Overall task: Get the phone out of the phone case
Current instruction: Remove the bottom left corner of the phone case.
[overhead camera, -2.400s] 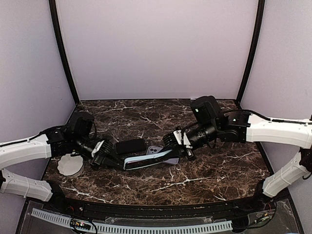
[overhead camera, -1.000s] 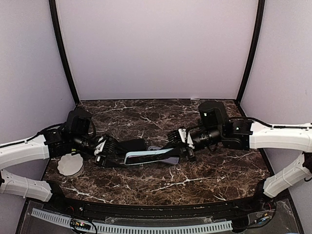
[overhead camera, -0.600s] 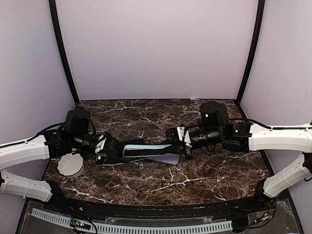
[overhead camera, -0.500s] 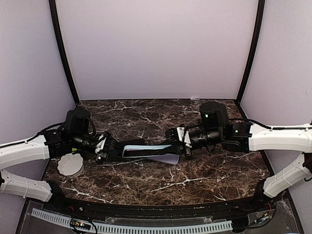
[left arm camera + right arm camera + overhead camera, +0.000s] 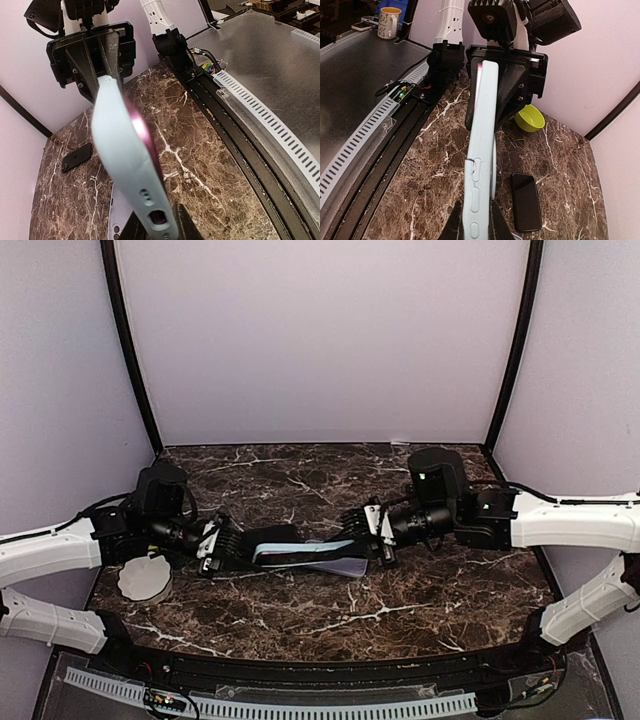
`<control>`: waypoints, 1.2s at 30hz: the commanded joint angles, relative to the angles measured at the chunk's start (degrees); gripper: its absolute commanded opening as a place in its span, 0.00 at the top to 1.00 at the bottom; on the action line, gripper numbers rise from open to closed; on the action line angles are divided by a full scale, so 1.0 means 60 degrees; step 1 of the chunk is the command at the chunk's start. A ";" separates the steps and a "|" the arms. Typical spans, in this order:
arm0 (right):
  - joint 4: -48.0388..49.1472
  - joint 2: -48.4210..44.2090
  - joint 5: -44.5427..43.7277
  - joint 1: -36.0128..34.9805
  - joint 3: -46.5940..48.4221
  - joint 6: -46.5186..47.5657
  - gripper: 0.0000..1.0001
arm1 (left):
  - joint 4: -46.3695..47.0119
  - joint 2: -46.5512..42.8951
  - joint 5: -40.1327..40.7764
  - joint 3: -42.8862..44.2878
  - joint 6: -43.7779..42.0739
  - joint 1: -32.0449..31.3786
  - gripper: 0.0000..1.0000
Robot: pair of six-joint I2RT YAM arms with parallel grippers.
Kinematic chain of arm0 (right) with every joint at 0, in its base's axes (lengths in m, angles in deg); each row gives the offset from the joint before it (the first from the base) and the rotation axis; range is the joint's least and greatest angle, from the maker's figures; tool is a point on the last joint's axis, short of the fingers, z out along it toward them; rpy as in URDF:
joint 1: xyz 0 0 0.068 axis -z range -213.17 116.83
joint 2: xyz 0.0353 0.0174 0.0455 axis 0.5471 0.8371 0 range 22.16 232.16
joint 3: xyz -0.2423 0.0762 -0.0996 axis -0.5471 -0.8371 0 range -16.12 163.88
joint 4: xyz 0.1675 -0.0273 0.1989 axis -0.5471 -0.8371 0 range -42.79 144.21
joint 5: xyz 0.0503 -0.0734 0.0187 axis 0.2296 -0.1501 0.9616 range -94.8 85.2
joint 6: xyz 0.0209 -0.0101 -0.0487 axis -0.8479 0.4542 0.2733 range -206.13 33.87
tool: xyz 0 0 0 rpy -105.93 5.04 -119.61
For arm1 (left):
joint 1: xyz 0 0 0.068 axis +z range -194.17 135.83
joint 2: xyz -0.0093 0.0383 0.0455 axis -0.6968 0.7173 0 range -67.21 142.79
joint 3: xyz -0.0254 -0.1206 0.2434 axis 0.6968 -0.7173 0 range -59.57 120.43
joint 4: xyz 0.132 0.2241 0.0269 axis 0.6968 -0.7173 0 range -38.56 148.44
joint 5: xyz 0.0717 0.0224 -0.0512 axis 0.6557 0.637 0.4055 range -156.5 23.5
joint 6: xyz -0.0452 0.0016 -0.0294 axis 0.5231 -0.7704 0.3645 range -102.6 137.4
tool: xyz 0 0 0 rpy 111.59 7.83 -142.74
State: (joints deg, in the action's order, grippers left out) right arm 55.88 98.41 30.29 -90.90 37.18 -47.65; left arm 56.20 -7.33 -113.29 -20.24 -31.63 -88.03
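Top external: left hand (image 5: 243, 548) and right hand (image 5: 354, 534) each clamp one end of the phone case (image 5: 298, 553).

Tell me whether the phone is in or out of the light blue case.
In: the phone shows as a pink edge seated in the light blue case, not separated.

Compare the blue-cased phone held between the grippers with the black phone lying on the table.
Pose: the blue-cased phone is held on edge above the table, with the left gripper and right gripper clamping opposite ends. The black phone lies flat on the marble, with nothing gripping it.
Look: the blue-cased phone wears a pale blue case with a pink edge showing, while the black phone is plain dark all over.
Both are slim rectangles with rounded corners.
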 commanded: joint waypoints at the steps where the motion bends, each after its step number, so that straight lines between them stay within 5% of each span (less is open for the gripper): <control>1: -0.0144 -0.0064 0.0977 -0.0016 0.0533 0.1157 1.00 | -0.0817 0.0098 -0.0456 -0.0048 -0.0493 -0.0504 0.82; 36: -0.2403 0.0952 0.2727 0.0188 0.1296 0.1145 1.00 | -0.1853 -0.0224 0.1982 0.0120 -0.1864 -0.2507 0.74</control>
State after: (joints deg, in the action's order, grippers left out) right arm 41.52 103.40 39.56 -90.38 42.03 -42.45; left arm 48.00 -7.14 -97.48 -20.24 -39.78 -101.91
